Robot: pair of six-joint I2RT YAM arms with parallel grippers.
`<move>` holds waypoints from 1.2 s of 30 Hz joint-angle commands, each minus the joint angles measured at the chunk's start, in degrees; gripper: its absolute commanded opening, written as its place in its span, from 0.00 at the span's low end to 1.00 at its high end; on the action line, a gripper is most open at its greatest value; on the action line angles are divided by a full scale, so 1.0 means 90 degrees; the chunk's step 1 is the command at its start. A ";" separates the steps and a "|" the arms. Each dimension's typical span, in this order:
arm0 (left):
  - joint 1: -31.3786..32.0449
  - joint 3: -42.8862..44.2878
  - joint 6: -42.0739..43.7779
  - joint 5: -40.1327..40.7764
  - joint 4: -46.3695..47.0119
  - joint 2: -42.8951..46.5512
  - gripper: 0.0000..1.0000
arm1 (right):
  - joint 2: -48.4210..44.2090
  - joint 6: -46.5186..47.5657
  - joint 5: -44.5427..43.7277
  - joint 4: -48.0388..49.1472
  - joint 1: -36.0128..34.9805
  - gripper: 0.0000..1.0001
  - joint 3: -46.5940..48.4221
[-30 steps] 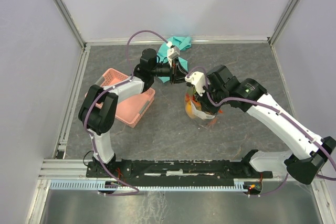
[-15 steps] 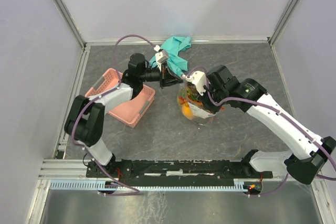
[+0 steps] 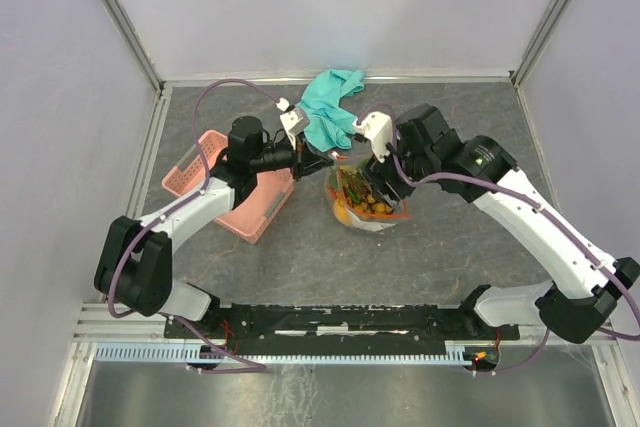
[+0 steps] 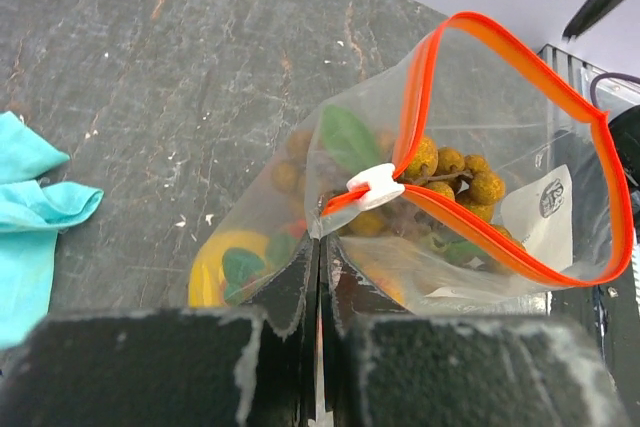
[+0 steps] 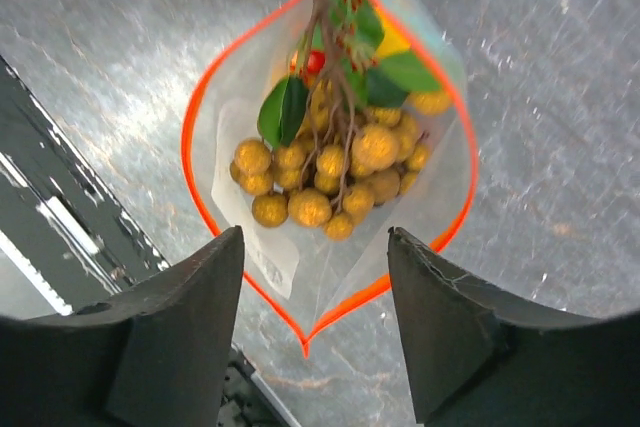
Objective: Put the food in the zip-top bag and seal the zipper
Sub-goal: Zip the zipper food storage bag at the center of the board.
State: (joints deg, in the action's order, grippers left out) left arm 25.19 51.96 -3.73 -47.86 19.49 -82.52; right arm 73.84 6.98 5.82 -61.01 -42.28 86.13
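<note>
fingers of my left gripper (image 4: pixel 320 265) clamped shut on the zip-top bag (image 3: pixel 362 202) corner, right gripper (image 5: pixel 315 247) spread wide and holding nothing.

over the last second my left arm swung out toward 9 o'clock and dragged the bag toward 10 o'clock with it. the bag now sits at 6 o'clock of the teal cloth (image 3: pixel 330 107), pink basket (image 3: pixel 235 192) at its 9. right wrist backed off to the bag's 1 o'clock and hovers over the mouth. food (image 5: pixel 330 172) is all inside: berries, leaves, yellow fruit. the zipper (image 4: pixel 430 77) gapes in a wide loop, white slider (image 4: pixel 375 185) right by my pinch. so i judge loading is done and only sealing is left; the far end likely needs holding first.
</note>
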 commanded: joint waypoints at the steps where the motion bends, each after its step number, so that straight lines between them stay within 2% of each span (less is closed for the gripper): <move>1: -0.0027 -0.0055 0.0457 0.0268 -0.0059 0.0341 0.03 | 0.0291 -0.0208 0.0182 0.0599 -0.0033 0.69 0.0732; 3: -0.0027 -0.0066 0.0486 0.0320 -0.0149 0.0407 0.03 | 0.0585 -0.0321 0.0154 0.0716 -0.0034 0.72 0.1041; 6: -0.0027 -0.0098 0.0492 0.0353 -0.0215 0.0464 0.03 | 0.1092 -0.0515 0.0164 0.0895 -0.0028 0.83 0.1466; 10: -0.0025 -0.0087 0.0448 0.0366 -0.0222 0.0478 0.03 | 0.1500 -0.0799 0.0229 0.1352 -0.0031 0.90 0.1578; 14: -0.0023 -0.0054 0.0414 0.0366 -0.0224 0.0475 0.03 | 0.1874 -0.1013 0.0262 0.1538 -0.0029 0.91 0.1690; 17: -0.0030 -0.0056 0.0414 0.0367 -0.0222 0.0487 0.03 | 0.2048 -0.1018 0.0126 0.1491 -0.0032 0.88 0.1657; 21: -0.0032 -0.0033 0.0363 0.0366 -0.0222 0.0478 0.03 | 0.2121 -0.0943 0.0058 0.1499 -0.0034 0.78 0.1469; 26: -0.0027 0.0045 0.0266 0.0356 -0.0301 0.0432 0.03 | 0.2200 -0.0851 0.0036 0.1491 -0.0031 0.60 0.1359; 36: -0.0027 0.0145 0.0102 0.0436 -0.0508 0.0493 0.03 | 0.2215 -0.0657 0.0065 0.1447 -0.0029 0.16 0.1265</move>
State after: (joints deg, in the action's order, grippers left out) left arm 25.12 51.13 -2.28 -44.58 14.61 -80.20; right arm 93.80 0.10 6.98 -49.89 -42.35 97.54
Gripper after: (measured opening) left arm 0.033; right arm 0.219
